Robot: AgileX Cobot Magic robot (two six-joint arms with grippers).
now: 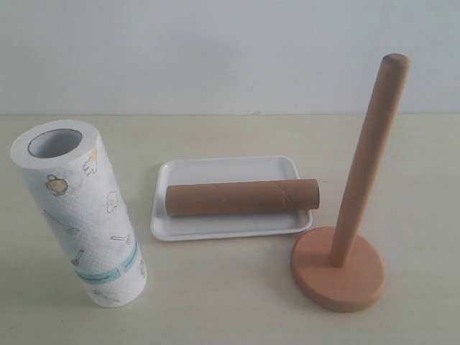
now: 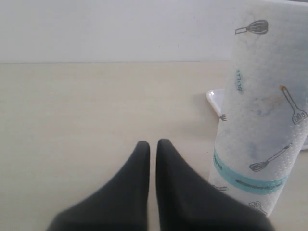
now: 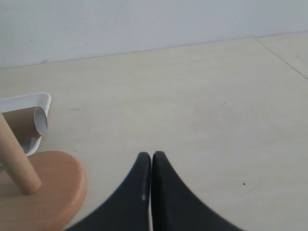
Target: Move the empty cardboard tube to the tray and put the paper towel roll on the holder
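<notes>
Resting on pale table (image 1: 237, 309), tray (image 1: 215, 171) holding tube (image 1: 241, 198), white wall (image 1: 215, 50) behind

I'm checking the paper towel roll (image 2: 262, 120) for anything I can read, and nothing comes out legible. A short teal word (image 2: 238, 81) runs sideways up the embossed paper, but its letters are too blurred for me to make out. Lower down, the teal band (image 2: 250, 179) carries a line of tiny dark print, too small and soft to read. In the exterior view that band is only a pale stripe on the roll, the print a smear.
</notes>
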